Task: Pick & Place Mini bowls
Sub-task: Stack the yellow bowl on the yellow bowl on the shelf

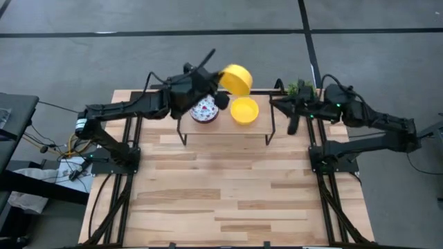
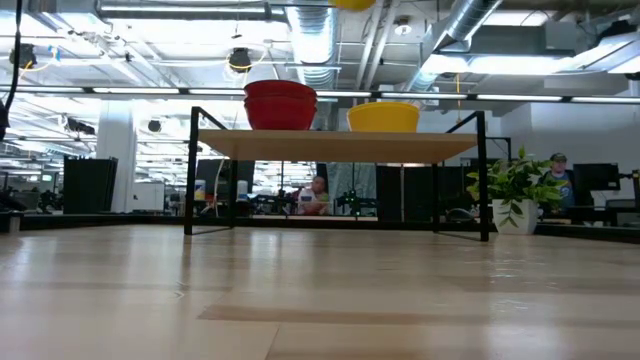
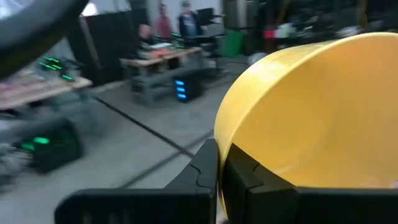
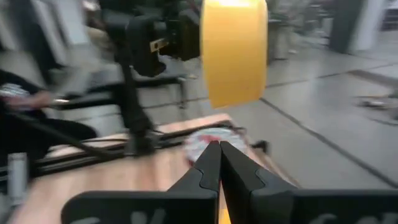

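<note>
Left end effector is clamped on the rim of a plain bright yellow mini bowl, held aloft and tipped on its side above the far edge of the small wooden shelf on black legs; the left wrist view shows the fingers pinching the bowl wall, one inside and one outside. On the shelf below, a second yellow mini bowl sits at about 5 o'clock from the held one, and a stack of red-outside speckled bowls at about 7 o'clock. Right end effector is fully closed on nothing, moving at the shelf's 3 o'clock end, near the small green plant. Judgement: handover step, left to right. Keep the bowl aloft and tipped, open the right gripper, bring it to the bowl and close on it, release the left only once the right holds it. Risk: a tilted release could slide it off the shelf onto the wooden bench.
</note>
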